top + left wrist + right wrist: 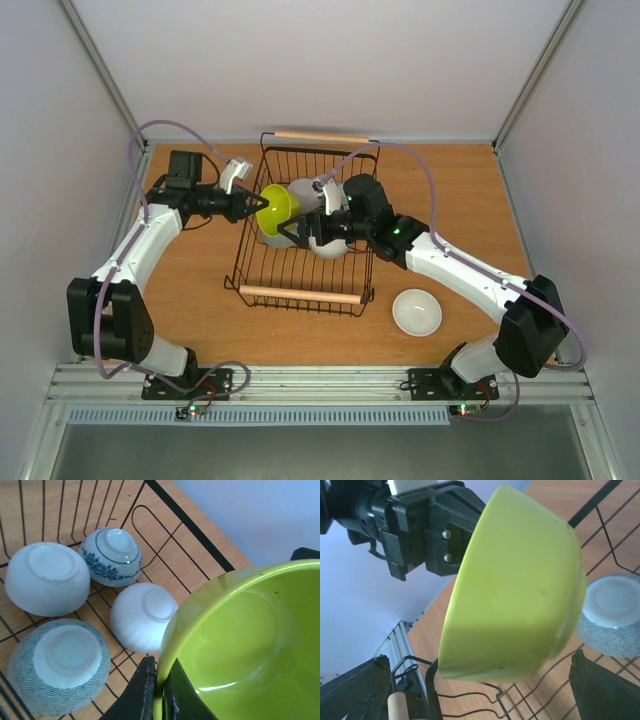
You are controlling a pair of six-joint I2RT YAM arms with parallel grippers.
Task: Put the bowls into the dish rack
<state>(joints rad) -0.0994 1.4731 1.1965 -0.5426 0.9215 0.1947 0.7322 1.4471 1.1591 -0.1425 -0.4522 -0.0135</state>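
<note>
Over the wooden desk [470, 190], the left tool [252, 207] pinches the yellow-green bowl [276, 208] by its rim, tilted above the dish rack [300, 293]'s left half, its outer wall toward the right tool [298, 228], which hangs spread just beside it.

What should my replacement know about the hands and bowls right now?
Hands: left hand shut on the yellow-green bowl by its rim, above the dish rack; right hand open, empty, nearby.
Done: four upside down in the rack: white bowl, second white bowl, blue-patterned bowl, grey-patterned bowl.
Left: place the yellow-green bowl, then load the upright white bowl from the table.
</note>
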